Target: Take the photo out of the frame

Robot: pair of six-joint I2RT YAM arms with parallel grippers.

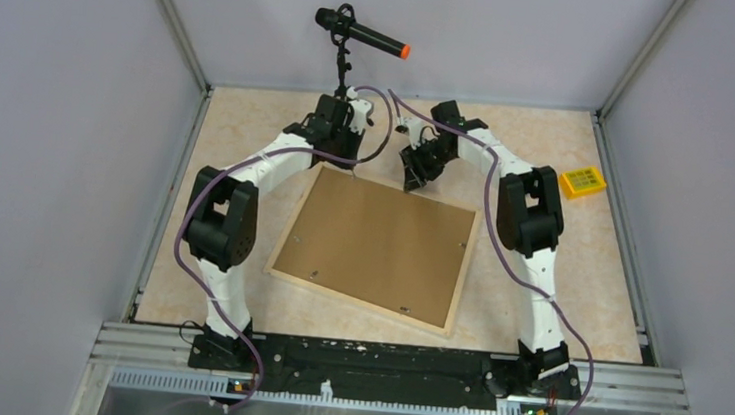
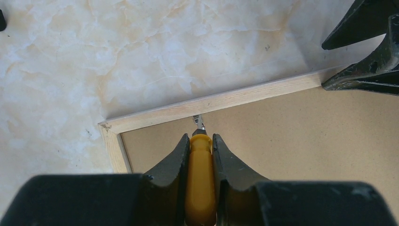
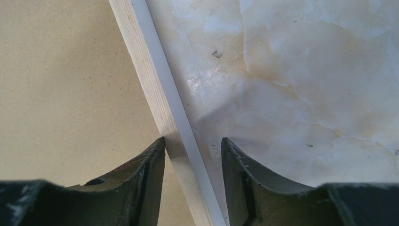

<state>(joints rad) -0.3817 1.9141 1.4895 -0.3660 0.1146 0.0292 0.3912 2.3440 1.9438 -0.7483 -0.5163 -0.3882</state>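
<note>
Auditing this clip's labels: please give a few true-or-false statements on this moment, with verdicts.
1. The frame lies back-side up. True.
2. The left pincer is empty. False: it grips a yellow-handled tool.
3. The right pincer straddles the frame's rim, jaws apart. True.
4. The backing board is lifted out. False: it sits inside the frame.

Frame (image 1: 375,246), brown back up — left tool (image 1: 344,157), right tool (image 1: 413,178), seemingly at far edge
</note>
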